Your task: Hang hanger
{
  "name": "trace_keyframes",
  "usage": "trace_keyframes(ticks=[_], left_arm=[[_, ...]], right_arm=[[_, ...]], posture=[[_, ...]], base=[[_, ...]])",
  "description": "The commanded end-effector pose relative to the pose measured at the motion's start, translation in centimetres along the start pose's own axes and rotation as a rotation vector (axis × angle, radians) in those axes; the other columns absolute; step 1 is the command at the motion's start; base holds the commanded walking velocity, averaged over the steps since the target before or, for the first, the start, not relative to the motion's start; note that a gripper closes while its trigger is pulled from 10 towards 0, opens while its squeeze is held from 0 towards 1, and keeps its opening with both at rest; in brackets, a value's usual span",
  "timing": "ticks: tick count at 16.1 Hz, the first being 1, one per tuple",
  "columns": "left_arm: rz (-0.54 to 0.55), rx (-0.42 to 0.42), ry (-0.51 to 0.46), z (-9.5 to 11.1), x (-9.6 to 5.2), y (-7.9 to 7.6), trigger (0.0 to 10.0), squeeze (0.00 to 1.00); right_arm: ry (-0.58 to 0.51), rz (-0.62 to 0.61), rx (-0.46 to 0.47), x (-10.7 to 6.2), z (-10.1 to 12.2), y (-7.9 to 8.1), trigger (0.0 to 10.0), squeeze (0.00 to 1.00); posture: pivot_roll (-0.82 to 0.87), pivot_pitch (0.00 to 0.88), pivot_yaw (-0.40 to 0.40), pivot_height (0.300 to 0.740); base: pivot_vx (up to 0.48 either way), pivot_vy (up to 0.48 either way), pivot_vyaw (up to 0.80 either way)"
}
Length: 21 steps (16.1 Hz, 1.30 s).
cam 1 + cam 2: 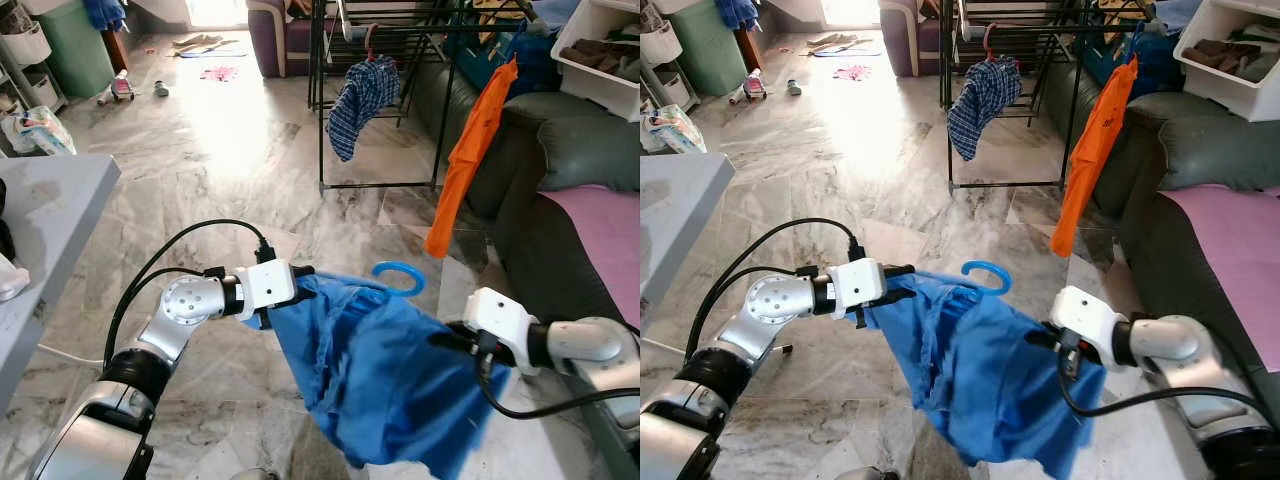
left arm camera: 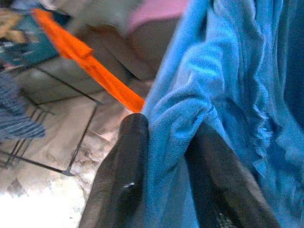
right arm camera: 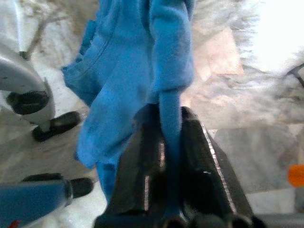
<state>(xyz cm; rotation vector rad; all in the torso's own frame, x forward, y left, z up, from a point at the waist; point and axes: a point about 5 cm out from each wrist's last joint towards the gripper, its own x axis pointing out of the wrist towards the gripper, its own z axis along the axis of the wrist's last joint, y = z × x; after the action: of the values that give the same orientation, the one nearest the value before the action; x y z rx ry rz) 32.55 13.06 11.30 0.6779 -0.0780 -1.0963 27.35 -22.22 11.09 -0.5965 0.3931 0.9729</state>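
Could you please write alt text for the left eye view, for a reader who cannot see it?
Two silver robot arms hold up a blue shirt on a blue hanger, the left claw and right claw each clamped on the cloth. Ahead on the marble floor stands a black drying rack with a checked shirt and an orange garment, beside a dark sofa.

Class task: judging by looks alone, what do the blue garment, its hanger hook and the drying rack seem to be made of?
Blue garment: soft knit fabric, matte, seemingly cotton; it folds and drapes, with a fine weave in the left wrist view.
Blue hanger hook: probably plastic; smooth, evenly coloured, faintly glossy.
Black drying rack: likely painted metal; thin, straight, rigid bars.
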Motion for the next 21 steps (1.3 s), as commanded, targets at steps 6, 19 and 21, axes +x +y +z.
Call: trace_keyframes(ticks=[6,19,21], left_arm=[[0.358,-0.409,-0.088,-1.3,-2.7,-2.2,10.0,1.00],[0.802,-0.717,-0.020,-1.6,-2.7,-3.2,10.0,0.00],[0.824,-0.734,-0.008,-1.8,-2.8,-3.1,10.0,0.00]], right_arm=[[-0.065,-0.373,0.261,0.6,-0.7,0.4,0.0,0.00],[-0.040,-0.786,0.731,2.9,-1.0,4.6,10.0,0.00],[-0.024,-0.767,0.745,3.1,-1.4,5.0,10.0,0.00]], posture=[[-0.07,0.031,-0.028,0.740],[-0.10,0.030,0.007,0.740],[-0.10,0.025,0.007,0.740]], base=[[0.000,0.000,0.00],[0.061,0.000,0.00],[0.304,0.000,0.00]])
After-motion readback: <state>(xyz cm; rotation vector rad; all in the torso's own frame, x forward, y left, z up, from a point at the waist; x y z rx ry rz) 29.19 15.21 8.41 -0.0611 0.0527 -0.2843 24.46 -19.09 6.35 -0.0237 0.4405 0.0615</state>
